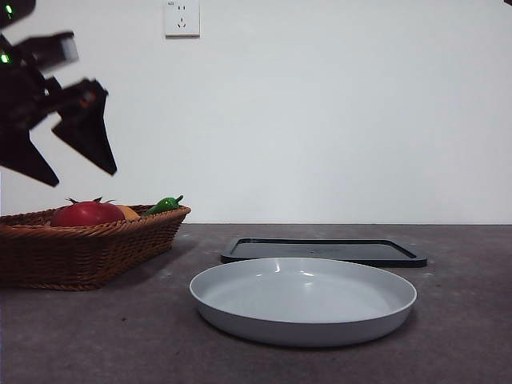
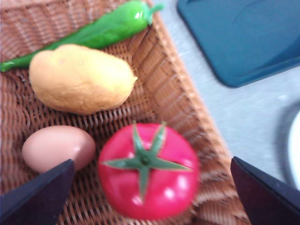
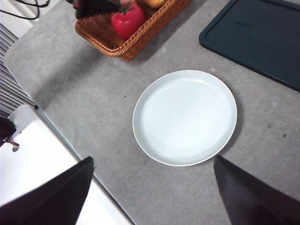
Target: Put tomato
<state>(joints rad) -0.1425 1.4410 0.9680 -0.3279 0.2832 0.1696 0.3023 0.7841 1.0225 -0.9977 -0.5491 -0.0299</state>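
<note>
Wicker basket (image 1: 88,252) sitting at the table's left side, holding the tomato (image 2: 149,171), a potato (image 2: 80,78), an egg (image 2: 57,147) and a long green pepper (image 2: 89,33). Tomato lying stem up near the basket's rim, just beside the egg, apart from the potato. Left gripper (image 1: 70,156) hovering above the basket with jaws spread wide, gripping nothing, tomato lying between and below the two jaws in the left wrist view. Right gripper (image 3: 152,187) hanging high over the table with jaws parted and empty, looking down on the white plate (image 3: 184,117). Plate resting bare on the grey table (image 1: 464,336), well apart from the basket. Dark tray (image 1: 324,250) lying flat just behind the plate. Wall socket (image 1: 182,18) showing on the white wall.
</note>
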